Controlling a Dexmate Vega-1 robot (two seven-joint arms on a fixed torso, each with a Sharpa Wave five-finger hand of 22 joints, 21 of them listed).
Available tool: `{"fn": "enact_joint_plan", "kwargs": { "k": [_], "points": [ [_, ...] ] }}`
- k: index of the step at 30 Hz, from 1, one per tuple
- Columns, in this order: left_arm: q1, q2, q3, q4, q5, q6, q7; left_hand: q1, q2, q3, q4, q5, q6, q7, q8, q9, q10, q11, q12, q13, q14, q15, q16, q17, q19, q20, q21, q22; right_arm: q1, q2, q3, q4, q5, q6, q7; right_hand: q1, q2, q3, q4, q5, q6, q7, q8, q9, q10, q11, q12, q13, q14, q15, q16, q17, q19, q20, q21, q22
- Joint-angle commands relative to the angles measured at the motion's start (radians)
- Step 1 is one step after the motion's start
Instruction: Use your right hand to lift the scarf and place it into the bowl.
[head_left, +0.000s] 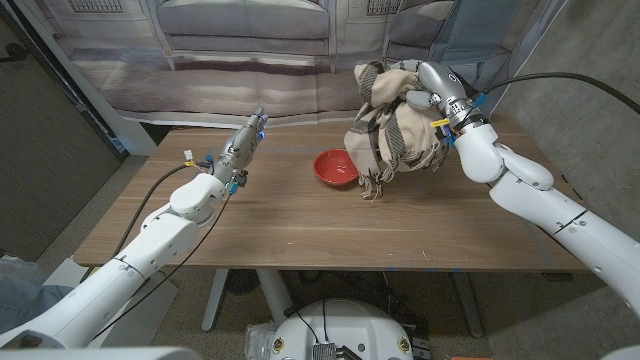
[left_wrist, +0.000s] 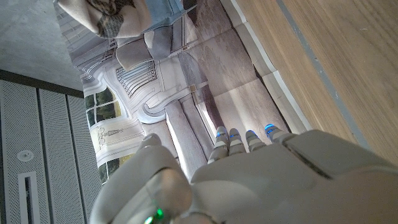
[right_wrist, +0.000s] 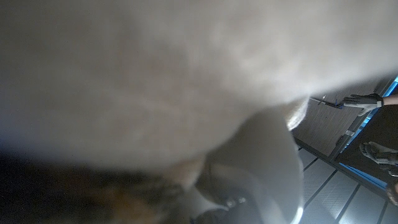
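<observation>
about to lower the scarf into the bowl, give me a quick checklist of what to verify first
1. Scarf held by the right robot hand: ok.
2. Scarf fully off the table: cannot tell, fringe hangs near the wood.
3. Scarf centred over the red bowl: not ok, its bulk hangs to the bowl's right.
4. Bowl unobstructed: ok.
5. Left robot hand away from the bowl: ok.

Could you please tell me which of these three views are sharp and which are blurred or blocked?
Head view: sharp and evenly lit; the right robot hand holds the scarf beside the bowl. Left wrist view: clear, the left robot hand up close. Right wrist view: badly out of focus, pale cloth against the lens.
</observation>
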Motion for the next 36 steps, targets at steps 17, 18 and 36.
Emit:
{"fn": "enact_joint_plan", "kwargs": {
  "k": [17,18,36],
  "points": [
    [-0.009,0.026,-0.015,-0.031,0.003,0.038,0.009,0.005,0.011,-0.007,-0.002,-0.003,0.001,0.004,-0.001,0.005,0.002,0.001,-0.002,0.002,-0.008,-0.006,-0.002,0.004,-0.106,0.000,0.001,0.003,0.174,0.082,-0.147,0.123,-0.126,0.053,0.144,0.054,0.082,0.000,0.011,0.005,0.019,-0.007,0.007,0.001,0.020,-0.014,-0.009,0.006,0.001,-0.128,-0.007,0.005,-0.008,-0.127,0.020,-0.016],
    [-0.006,0.027,-0.017,-0.034,0.006,0.038,0.015,0.005,0.011,-0.007,-0.002,-0.003,0.001,0.004,-0.001,0.005,0.002,0.001,-0.002,0.002,-0.008,-0.006,-0.002,0.004,-0.106,0.000,0.001,0.003,0.178,0.084,-0.151,0.127,-0.127,0.055,0.147,0.053,0.083,0.000,0.012,0.005,0.019,-0.007,0.007,0.000,0.022,-0.013,-0.010,0.005,0.001,-0.128,-0.008,0.005,-0.009,-0.127,0.021,-0.017],
    [0.001,0.030,-0.027,-0.038,0.005,0.037,0.020,0.005,0.012,-0.009,-0.003,-0.004,0.001,0.005,-0.001,0.005,0.002,0.005,-0.002,0.002,-0.007,-0.006,-0.001,0.004,-0.107,-0.003,0.001,0.003,0.227,0.120,-0.205,0.194,-0.140,0.090,0.171,0.045,0.083,0.003,0.013,0.005,0.026,-0.009,0.008,-0.001,0.032,-0.011,-0.017,0.007,0.000,-0.128,-0.014,0.008,-0.014,-0.129,0.030,-0.032]
  ]
}}
